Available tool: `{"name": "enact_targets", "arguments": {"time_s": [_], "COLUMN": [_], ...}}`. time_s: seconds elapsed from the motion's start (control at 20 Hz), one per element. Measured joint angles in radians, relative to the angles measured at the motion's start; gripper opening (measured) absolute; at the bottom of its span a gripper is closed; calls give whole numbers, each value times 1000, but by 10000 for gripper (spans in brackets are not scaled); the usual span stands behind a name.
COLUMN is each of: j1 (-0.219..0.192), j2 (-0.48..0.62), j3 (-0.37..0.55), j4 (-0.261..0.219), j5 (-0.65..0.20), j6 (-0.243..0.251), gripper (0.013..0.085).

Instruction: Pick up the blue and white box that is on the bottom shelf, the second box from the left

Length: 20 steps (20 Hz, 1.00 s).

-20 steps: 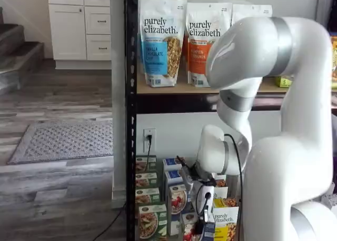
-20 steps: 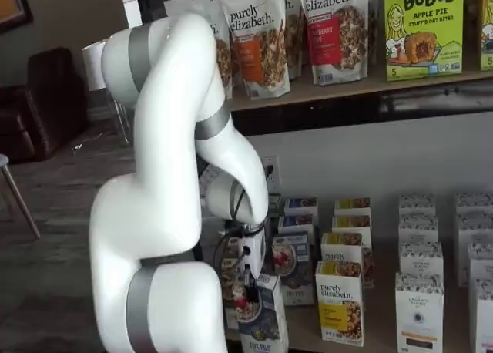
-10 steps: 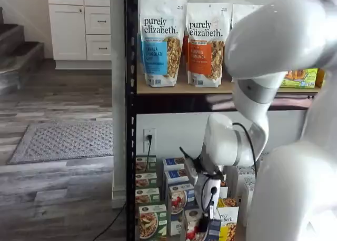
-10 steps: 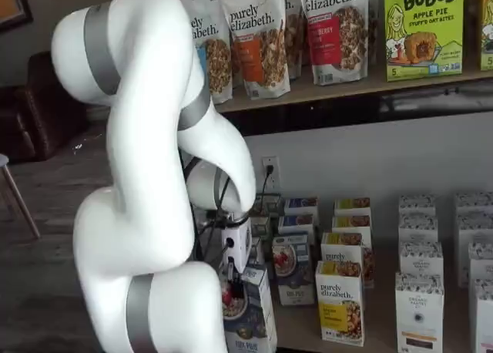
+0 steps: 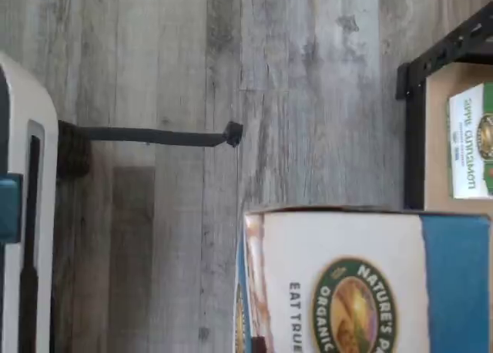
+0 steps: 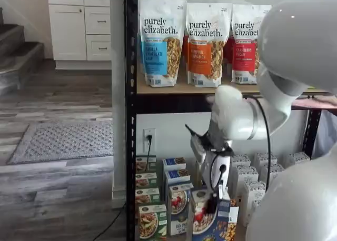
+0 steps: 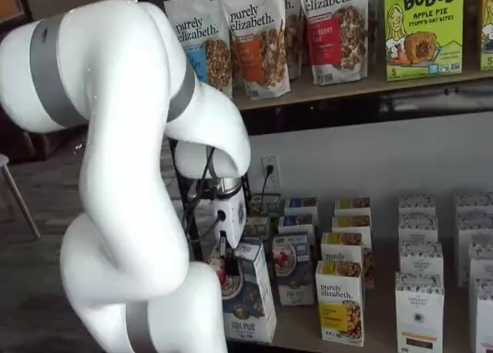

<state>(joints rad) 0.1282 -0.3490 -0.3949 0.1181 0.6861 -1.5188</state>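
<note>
Open floor lies clear in front of the bottom shelf. Obstacles: black rack post at the side; rows of cartons crowd the shelf board.

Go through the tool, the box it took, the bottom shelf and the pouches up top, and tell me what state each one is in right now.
tool: shut on the blue and white box.
blue and white box: held, lifted clear of the row, out in front of the rack, slightly tilted.
bottom shelf: stocked with upright cartons in rows.
granola pouches: standing upright on the wooden tier.
</note>
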Motion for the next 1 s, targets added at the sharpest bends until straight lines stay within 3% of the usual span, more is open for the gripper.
{"name": "enact_targets", "arguments": {"time_s": [0.45, 1.0], "j1": [-28, -34], "j2": [-106, -139], "j3": [-85, -224], "j4": [-1, 16], "j5": [185, 352], "j6": [-10, -7], "gripper": [490, 490]}}
